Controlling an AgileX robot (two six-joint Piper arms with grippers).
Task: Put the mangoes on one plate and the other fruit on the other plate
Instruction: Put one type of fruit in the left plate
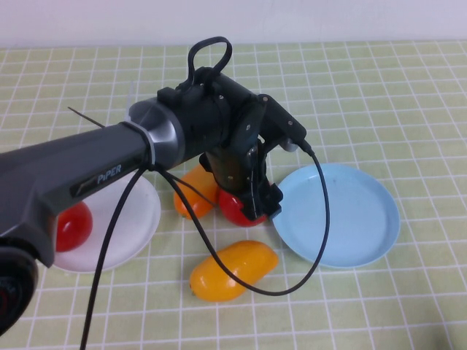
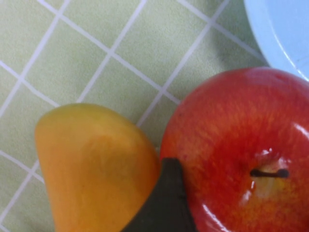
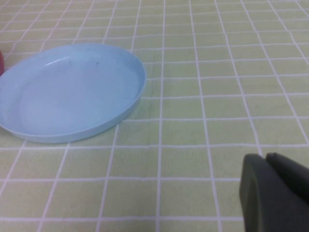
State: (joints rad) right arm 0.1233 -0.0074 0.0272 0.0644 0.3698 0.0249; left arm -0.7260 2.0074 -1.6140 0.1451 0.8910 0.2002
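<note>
So the left gripper [image 1: 252, 204] is down low over the middle of the tabletop [image 1: 379, 87], straddling the loose apple [image 1: 235, 208] that sits between the white plate [image 1: 139, 219] and the blue plate [image 1: 339, 215]. Its jaws stand wide on either side of that apple; in the left wrist view one dark finger [image 2: 166, 203] is wedged into the narrow gap between the apple [image 2: 241, 154] and the mango [image 2: 96, 164] right next to it. I'd say it's lined up that way because the two fruits are nearly touching and the finger needs that slot to get around the apple alone, and the jaws now have a grip on it, but nothing looks lifted yet. The other apple [image 1: 73, 224] already sits on the white plate, partly hidden by the arm, which fits the white one being the apple plate. The second mango [image 1: 233, 271] lies on the cloth nearer the robot, well apart from the white plate but right next to the blue one, and the blue plate is bare (so the mangoes are all still to do). The right gripper [image 3: 277, 193] is parked off to the side near the blue plate [image 3: 72, 92], closed with nothing in it, just staying clear of the work.
</note>
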